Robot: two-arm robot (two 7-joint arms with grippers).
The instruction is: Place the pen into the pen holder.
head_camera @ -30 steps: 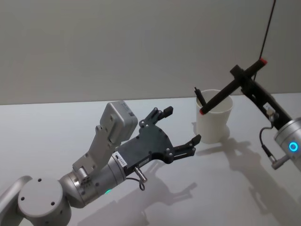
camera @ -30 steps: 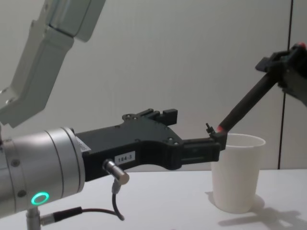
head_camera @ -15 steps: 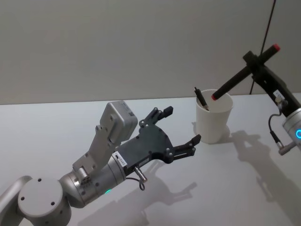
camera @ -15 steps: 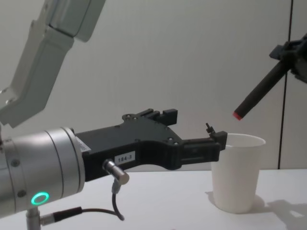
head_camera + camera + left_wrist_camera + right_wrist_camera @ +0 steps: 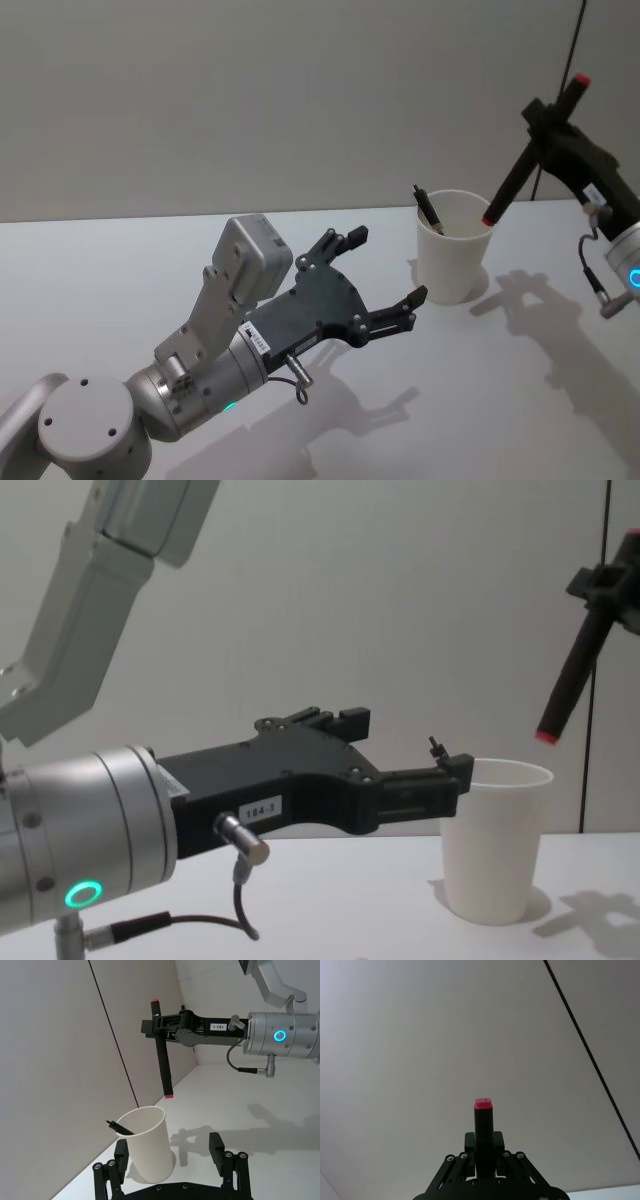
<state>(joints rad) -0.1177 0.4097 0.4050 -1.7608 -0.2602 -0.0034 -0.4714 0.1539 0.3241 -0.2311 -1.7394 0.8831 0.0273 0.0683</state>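
Up at the right gripper (image 5: 548,128) we see the fingers (image 5: 159,1026) clamped on a black pen (image 5: 527,158) with red at both ends, gripping it near its upper end. From the left wrist view the pen hangs almost upright, its lower red tip above the paper cup (image 5: 454,246) and clear of the rim. In the chest view the pen (image 5: 570,679) tilts a little, with its lower tip above and just to the right of the cup's (image 5: 494,840) rolled rim, not touching it. From the right wrist view we look along the pen (image 5: 483,1122) at its red top end, held between the 2 closed fingers.

Our right arm comes in from the right side of the head view, with a blue ring light on its wrist. The cup stands upright on the white table (image 5: 130,270), and 1 other black pen (image 5: 427,209) already leans inside it against the left part of the rim, its tip sticking out above.

Lower down, our left gripper (image 5: 385,275) hovers above the table just left of the cup, with its fingers (image 5: 216,1144) spread wide and nothing between them. In the left wrist view the cup (image 5: 148,1143) sits between those 2 open fingers, farther off. A green ring light glows on the left wrist (image 5: 84,893).
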